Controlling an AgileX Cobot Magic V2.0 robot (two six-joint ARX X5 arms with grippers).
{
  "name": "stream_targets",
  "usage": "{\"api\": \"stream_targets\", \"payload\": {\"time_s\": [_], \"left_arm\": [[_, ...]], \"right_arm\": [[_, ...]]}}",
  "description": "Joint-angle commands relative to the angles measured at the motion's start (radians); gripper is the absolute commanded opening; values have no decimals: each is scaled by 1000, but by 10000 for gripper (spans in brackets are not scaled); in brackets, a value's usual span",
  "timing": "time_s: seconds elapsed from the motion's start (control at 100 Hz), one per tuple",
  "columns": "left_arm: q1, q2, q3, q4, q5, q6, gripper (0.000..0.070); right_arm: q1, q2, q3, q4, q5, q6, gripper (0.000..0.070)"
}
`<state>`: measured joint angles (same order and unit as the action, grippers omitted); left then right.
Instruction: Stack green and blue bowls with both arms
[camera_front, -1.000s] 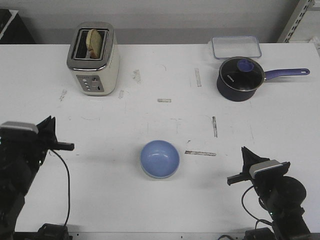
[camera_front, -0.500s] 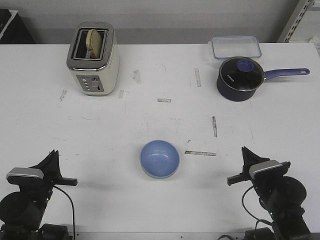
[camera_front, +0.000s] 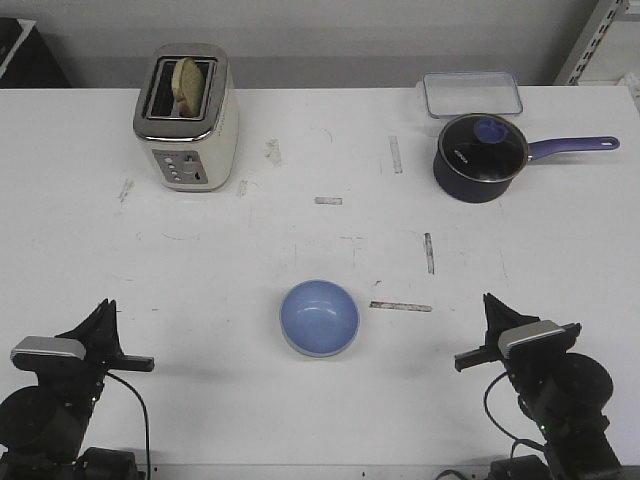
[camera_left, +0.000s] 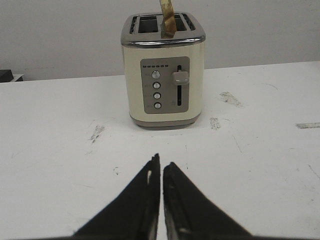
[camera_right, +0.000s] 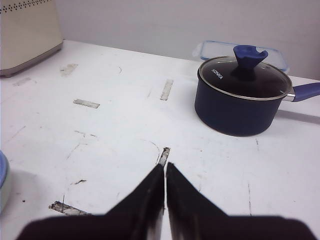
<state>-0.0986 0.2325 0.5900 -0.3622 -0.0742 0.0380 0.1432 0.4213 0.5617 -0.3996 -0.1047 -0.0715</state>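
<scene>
In the front view the blue bowl (camera_front: 319, 318) sits low in the centre of the white tabletop (camera_front: 320, 240), nested in a pale green bowl whose rim (camera_front: 300, 351) shows only as a thin edge along its lower side. The left end effector (camera_front: 140, 364) rests at the lower left of that frame and the right end effector (camera_front: 464, 360) at the lower right, both well apart from the bowls and holding nothing. The wrist views settle what the front view leaves unclear: the left end effector (camera_left: 161, 165) has its fingers drawn together with only a thin slit between them, pointing at a cream toaster (camera_left: 163, 70) with a slice of bread (camera_left: 167, 17) standing in a slot, and the right end effector (camera_right: 165, 167) is likewise nearly pressed together. The right wrist view also catches the bowls' edge (camera_right: 2, 182) at its left border and the navy saucepan (camera_right: 243, 97) with a clear box (camera_right: 210, 50) behind it.
</scene>
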Motion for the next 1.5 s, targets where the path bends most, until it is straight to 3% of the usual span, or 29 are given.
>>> {"api": "stream_targets", "payload": {"time_s": [0.0,0.31,0.53,0.8,0.93,1.49], "left_arm": [[1,-1,12,13,-1,-5,1],[11,-20,-34,44,-16,-5,1],[93,-144,-269,222,-22,-5,1],[97,-230,-577,436,22,-31,1],[91,-230,-578,364,45,-47,1],[92,-229,-578,364,47,-47,1]], "right_arm": [[2,5,1,11,1,-4,0],[2,5,1,11,1,-4,0],[2,5,1,11,1,-4,0],[2,4,1,11,1,-4,0],[1,4,1,12,0,-4,0],[1,4,1,14,1,-4,0]]}}
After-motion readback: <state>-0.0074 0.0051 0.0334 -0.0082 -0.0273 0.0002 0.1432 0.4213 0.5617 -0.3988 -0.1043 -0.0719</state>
